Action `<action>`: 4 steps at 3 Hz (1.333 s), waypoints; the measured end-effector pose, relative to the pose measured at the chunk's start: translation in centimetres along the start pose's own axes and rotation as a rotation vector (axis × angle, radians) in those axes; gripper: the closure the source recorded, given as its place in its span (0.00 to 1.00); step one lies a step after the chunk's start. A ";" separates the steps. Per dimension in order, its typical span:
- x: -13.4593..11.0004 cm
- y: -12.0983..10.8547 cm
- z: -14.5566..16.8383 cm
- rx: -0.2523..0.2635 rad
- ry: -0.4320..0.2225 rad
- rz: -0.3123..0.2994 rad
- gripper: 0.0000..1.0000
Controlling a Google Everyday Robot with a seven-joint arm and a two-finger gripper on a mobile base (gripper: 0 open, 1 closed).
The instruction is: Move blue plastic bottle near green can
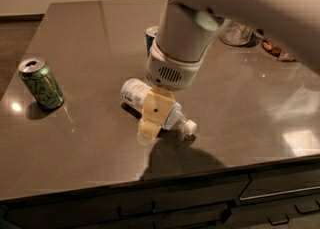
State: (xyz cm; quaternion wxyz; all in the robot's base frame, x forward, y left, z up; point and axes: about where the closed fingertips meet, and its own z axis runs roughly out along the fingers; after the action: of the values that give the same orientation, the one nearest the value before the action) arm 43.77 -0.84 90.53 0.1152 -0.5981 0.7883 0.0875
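The blue plastic bottle (170, 112) lies on its side near the middle of the dark table, its white cap pointing right and toward the front. My gripper (151, 123) reaches down over the bottle's middle and covers part of it, with its tip still well above the table surface. The green can (41, 83) stands upright at the left of the table, well apart from the bottle and the gripper.
A slim blue-silver can (150, 36) stands behind the bottle, mostly hidden by my arm (187, 28). A clear container (235, 33) and small dark items (274, 49) sit at the back right. The table's front edge (150, 179) is close below the bottle.
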 end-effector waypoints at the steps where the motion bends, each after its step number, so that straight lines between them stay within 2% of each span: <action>1: -1.2 0.2 1.6 -0.021 0.023 -0.016 0.00; 3: -1.6 -2.7 3.6 -0.002 0.067 -0.036 0.00; 4: -1.2 -3.6 4.4 0.009 0.091 -0.052 0.18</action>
State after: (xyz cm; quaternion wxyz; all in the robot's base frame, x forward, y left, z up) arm 47.89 0.55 86.68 0.0840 -0.6212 0.7773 0.0537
